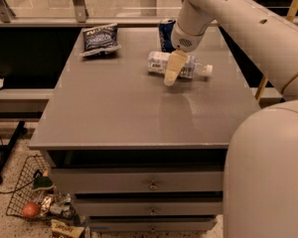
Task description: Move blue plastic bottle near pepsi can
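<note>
Camera view — end effector (171, 76) at blue plastic bottle (157, 63)

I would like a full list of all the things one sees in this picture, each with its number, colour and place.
blue plastic bottle: one, clear with a pale blue-and-white label, lying on its side at the far middle of the table
pepsi can: one, dark blue, upright just behind the bottle
snack bag: one, dark blue, flat at the table's far left corner
table: one, grey, centre of view
drawers: three, grey, under the table top
wire basket: one, dark, on the floor at lower left, with small items inside
robot arm: one, off-white, reaching in from the right
gripper: one, beige, in front of the bottle's middle
</note>
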Controlling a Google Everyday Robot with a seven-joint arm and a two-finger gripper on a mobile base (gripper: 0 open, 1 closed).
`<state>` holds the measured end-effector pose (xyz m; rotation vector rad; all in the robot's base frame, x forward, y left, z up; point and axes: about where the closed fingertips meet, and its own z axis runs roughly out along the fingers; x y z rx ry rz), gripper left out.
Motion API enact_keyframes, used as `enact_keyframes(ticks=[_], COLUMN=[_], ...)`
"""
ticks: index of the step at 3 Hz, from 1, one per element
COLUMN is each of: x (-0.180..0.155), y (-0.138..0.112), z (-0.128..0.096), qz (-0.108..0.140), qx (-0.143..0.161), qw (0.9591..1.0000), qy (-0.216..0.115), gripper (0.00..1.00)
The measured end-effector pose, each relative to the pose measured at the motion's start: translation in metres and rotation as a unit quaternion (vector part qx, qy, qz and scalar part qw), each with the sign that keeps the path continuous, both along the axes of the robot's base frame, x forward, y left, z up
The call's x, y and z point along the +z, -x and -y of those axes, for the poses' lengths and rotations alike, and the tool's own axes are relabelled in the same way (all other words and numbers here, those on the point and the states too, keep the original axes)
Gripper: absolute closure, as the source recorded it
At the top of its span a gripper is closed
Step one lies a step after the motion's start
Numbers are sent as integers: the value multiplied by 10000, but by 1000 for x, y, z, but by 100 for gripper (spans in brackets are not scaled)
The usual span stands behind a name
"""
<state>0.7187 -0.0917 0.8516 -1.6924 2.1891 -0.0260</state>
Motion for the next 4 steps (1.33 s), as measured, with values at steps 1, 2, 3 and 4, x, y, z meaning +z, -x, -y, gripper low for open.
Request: enact_keyframes(ticks=[1, 2, 3, 4], x=[-4, -6, 5, 23], y=[2, 7, 11, 14], z=[33, 81, 114, 141], qz=[-83, -81, 51, 231], qx=[-368, -946, -1343, -1642], qw=[9993, 9955, 9909, 9861], qy=[-31, -71, -88, -79], gripper=[0, 0, 0, 0])
